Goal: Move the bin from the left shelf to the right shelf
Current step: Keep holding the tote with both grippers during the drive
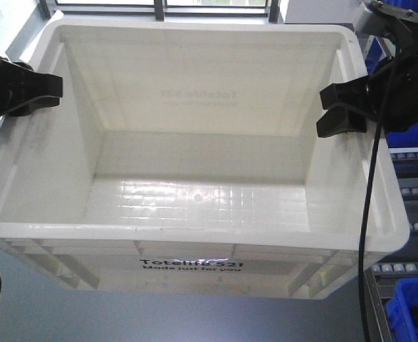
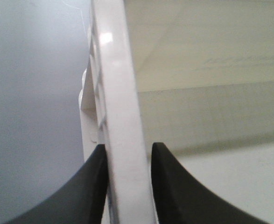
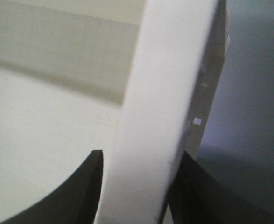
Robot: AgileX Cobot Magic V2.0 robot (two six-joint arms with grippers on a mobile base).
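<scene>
The bin (image 1: 194, 192) is a large white crate, empty, with black "Totelife 521" print on its near side. It fills the front view and hangs above the grey floor between my two arms. My left gripper (image 1: 52, 91) clamps the left rim, which runs between the black fingers (image 2: 92, 186) in the left wrist view, where the gripper (image 2: 129, 147) is shut on the bin (image 2: 122, 93). My right gripper (image 1: 331, 110) grips the right rim. In the right wrist view that gripper (image 3: 141, 156) is shut across the wide white rim of the bin (image 3: 165, 84).
A shelf with roller tracks (image 1: 415, 192) stands close on the right, with a blue plastic bin (image 1: 411, 313) at its lower corner. Window frames (image 1: 159, 6) run behind the crate. Grey floor (image 1: 123, 313) lies underneath.
</scene>
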